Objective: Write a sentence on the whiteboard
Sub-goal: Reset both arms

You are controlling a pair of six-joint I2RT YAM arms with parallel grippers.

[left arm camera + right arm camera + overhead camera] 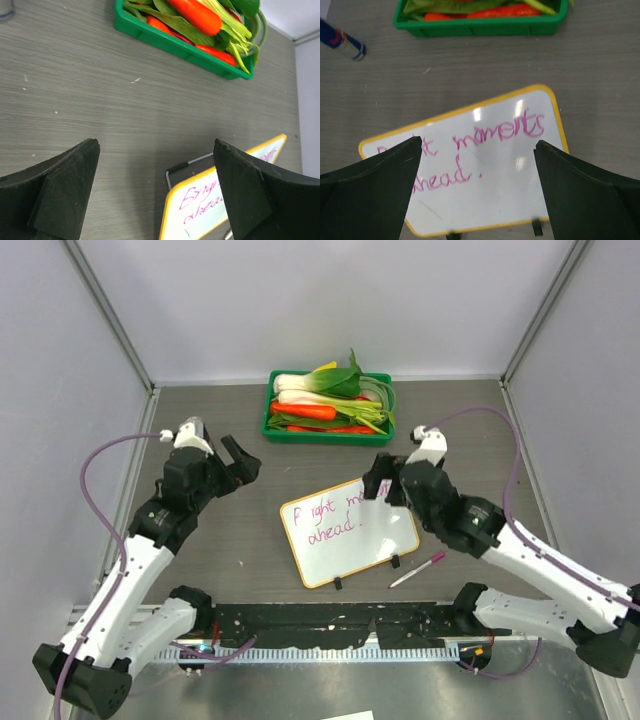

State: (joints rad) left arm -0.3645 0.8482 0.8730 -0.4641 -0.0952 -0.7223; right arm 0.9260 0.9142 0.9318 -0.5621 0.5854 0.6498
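The whiteboard (350, 540) stands tilted in the middle of the table, yellow-rimmed, two black clips on its near edge. The sentence (335, 520) is on it in magenta marker, two lines, partly hidden by my right arm. In the right wrist view the whiteboard (510, 175) shows the sentence (497, 132) reading "…t moments / …head." My right gripper (382, 480) hovers open and empty over the board's far right corner. My left gripper (240, 462) is open and empty, left of the board. The left wrist view shows the board's corner (200, 220).
A green tray (330, 432) of vegetables stands at the back centre. A purple marker pen (418, 569) lies on the table right of the board's near corner. A blue and silver can (342, 42) stands at the left of the right wrist view.
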